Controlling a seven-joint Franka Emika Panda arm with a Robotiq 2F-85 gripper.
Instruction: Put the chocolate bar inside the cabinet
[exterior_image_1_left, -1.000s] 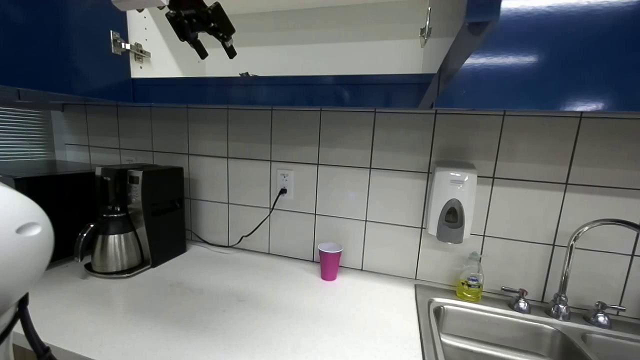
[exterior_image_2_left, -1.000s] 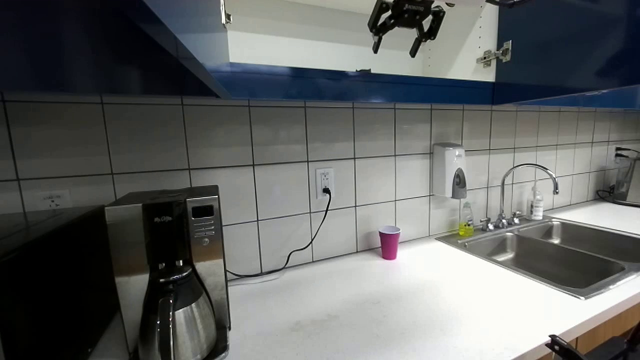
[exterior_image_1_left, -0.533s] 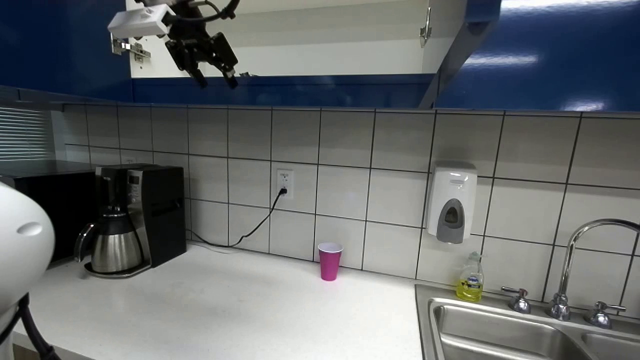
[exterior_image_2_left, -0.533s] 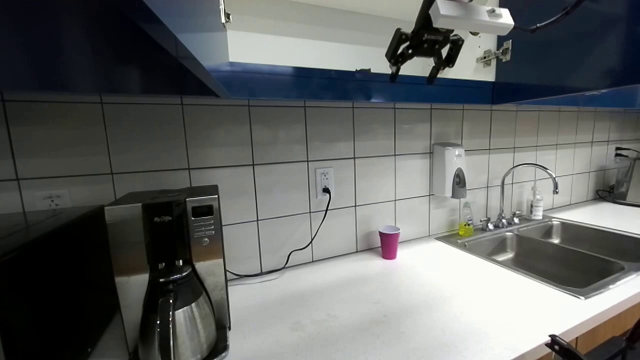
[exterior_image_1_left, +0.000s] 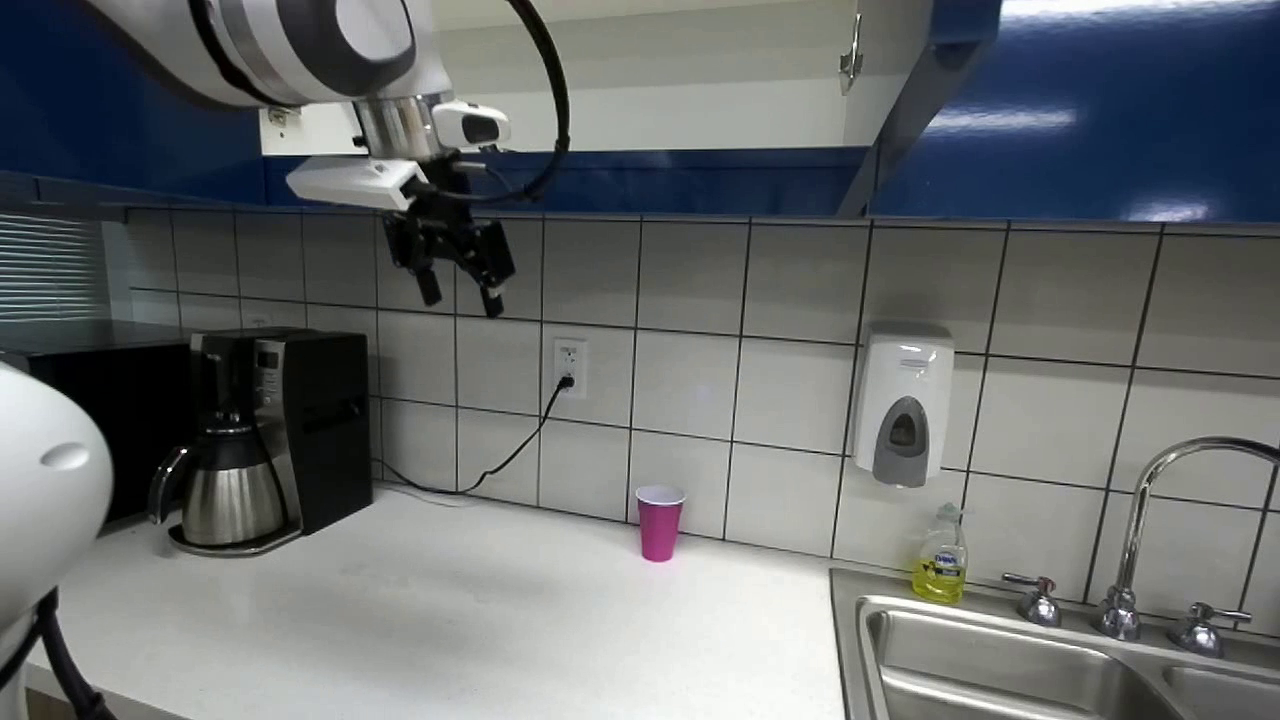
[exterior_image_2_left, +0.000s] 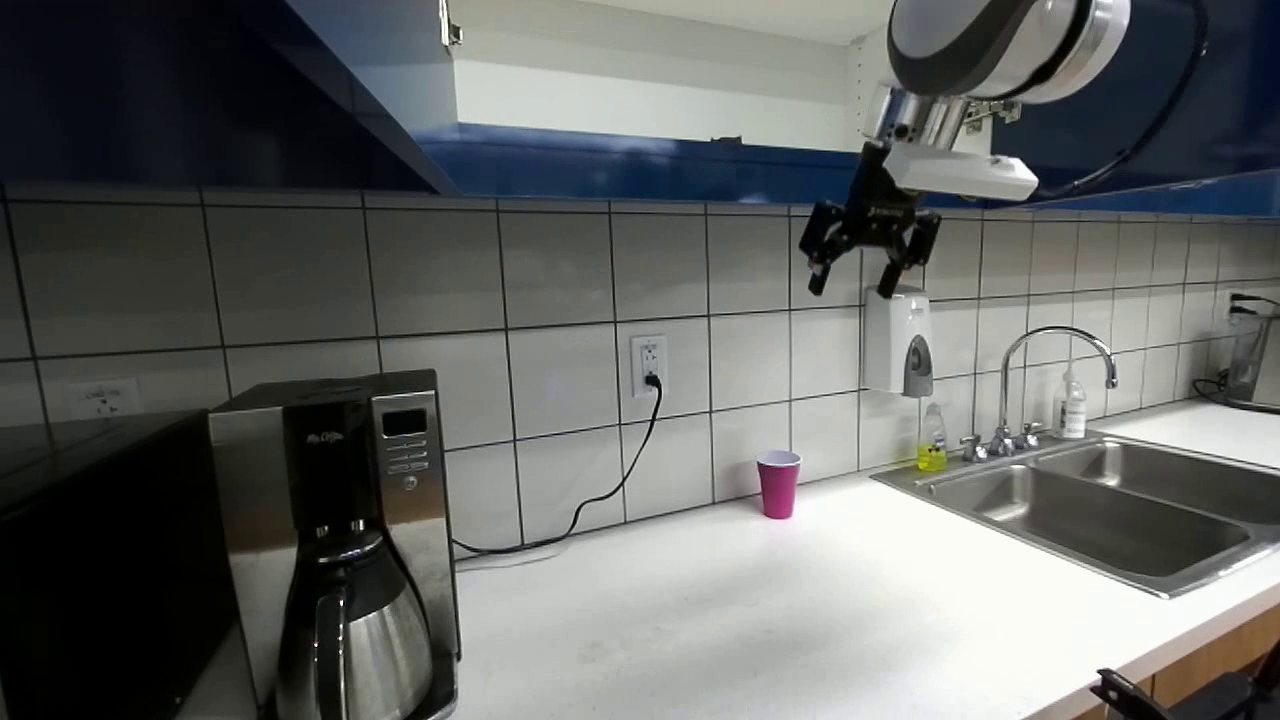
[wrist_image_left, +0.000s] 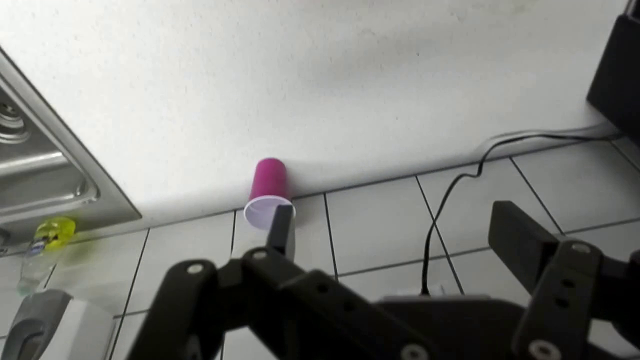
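Two fingers (exterior_image_2_left: 889, 280) hang spread at upper right in an exterior view; at upper centre, the open cabinet (exterior_image_2_left: 620, 165) shows a small dark object (exterior_image_2_left: 727, 140) at its sill.

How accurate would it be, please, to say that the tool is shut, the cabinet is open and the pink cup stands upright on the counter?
Only the tool is misread: it is open, its fingers apart in the wrist view. The cabinet is indeed open and the pink cup stands upright on the counter.
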